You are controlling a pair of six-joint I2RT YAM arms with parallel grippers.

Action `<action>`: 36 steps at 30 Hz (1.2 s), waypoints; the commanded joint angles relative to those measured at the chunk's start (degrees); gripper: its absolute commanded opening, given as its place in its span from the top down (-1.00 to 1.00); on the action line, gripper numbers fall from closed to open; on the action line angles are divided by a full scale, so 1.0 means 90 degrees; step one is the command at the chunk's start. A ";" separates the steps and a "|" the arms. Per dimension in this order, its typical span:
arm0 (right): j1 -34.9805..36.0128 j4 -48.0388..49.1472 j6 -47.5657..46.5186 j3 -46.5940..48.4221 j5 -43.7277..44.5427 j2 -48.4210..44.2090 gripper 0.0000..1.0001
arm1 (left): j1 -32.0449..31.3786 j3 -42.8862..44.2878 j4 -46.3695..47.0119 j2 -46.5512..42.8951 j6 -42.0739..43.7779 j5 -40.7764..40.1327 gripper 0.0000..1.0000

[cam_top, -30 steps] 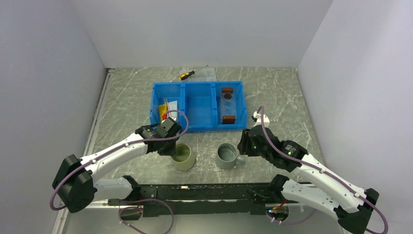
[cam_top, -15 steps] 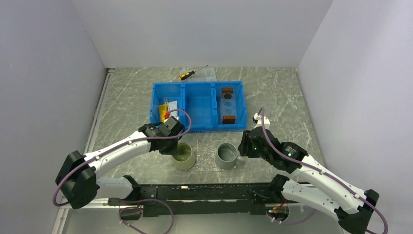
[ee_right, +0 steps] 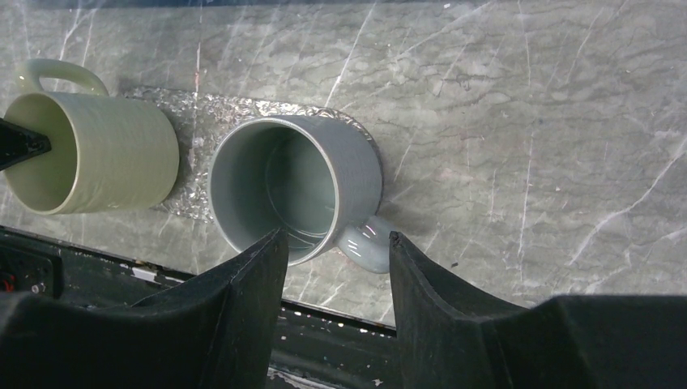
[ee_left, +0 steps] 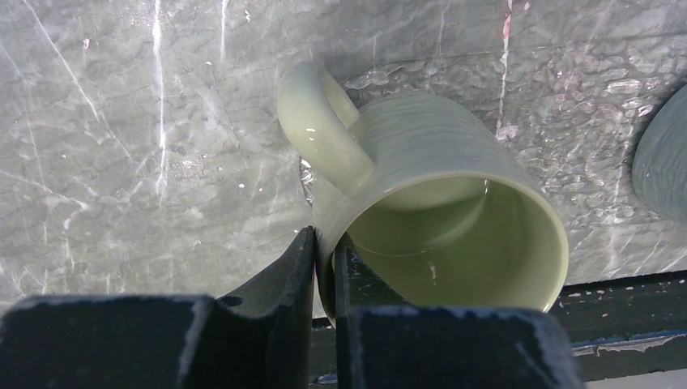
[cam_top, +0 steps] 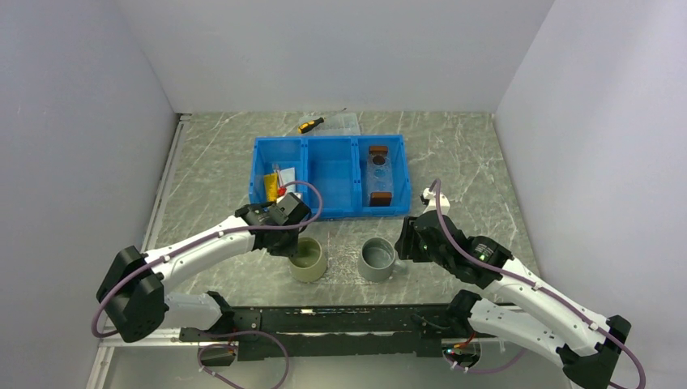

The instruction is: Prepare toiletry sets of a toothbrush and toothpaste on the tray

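The clear tray with brown block handles lies in the right compartment of the blue bin. A yellow tube and a pale item that may be the toothpaste lie in the bin's left compartment. They are too small to tell apart for sure. The toothbrush is not visible. My left gripper is shut on the rim of a green mug, one finger inside and one outside. My right gripper hangs open over the handle side of a grey mug, touching nothing.
Both mugs, the green mug and the grey mug, stand side by side near the front edge on a crinkled foil patch. A yellow-and-black screwdriver and a clear box lie behind the bin. The bin's middle compartment holds nothing.
My left arm has shifted slightly to the right while still holding the green mug's rim. The right gripper's jaws stand a little wider. The green mug has moved slightly right with my left arm; the grey mug stays in place.
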 commanded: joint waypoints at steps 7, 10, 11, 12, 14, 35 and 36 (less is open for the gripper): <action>0.0026 0.0158 0.0088 -0.0027 0.0114 -0.0067 -0.08 | -0.0089 0.0474 0.0000 -0.0053 0.0086 -0.0147 0.78; 0.0024 0.0173 0.0084 -0.0027 0.0114 -0.0067 -0.09 | -0.0094 0.0496 -0.0036 -0.0051 0.0089 -0.0186 0.67; 0.0025 0.0178 0.0087 -0.0036 0.0114 -0.0069 -0.09 | -0.0100 0.0499 -0.0042 -0.0042 0.0088 -0.0188 0.65; 0.0021 0.0176 0.0092 -0.0037 0.0114 -0.0068 -0.09 | -0.0100 0.0499 -0.0035 -0.0046 0.0090 -0.0191 0.64; 0.0022 0.0178 0.0090 -0.0037 0.0104 -0.0066 -0.10 | -0.0101 0.0499 -0.0030 -0.0024 0.0086 -0.0182 0.63; 0.0015 0.0129 0.0083 -0.0006 0.0119 -0.0076 -0.10 | -0.0130 0.0736 -0.0004 0.0266 0.0180 -0.0268 0.88; 0.0026 0.0127 0.0080 -0.0008 0.0115 -0.0084 -0.10 | -0.0131 0.0729 -0.0002 0.0276 0.0179 -0.0296 0.88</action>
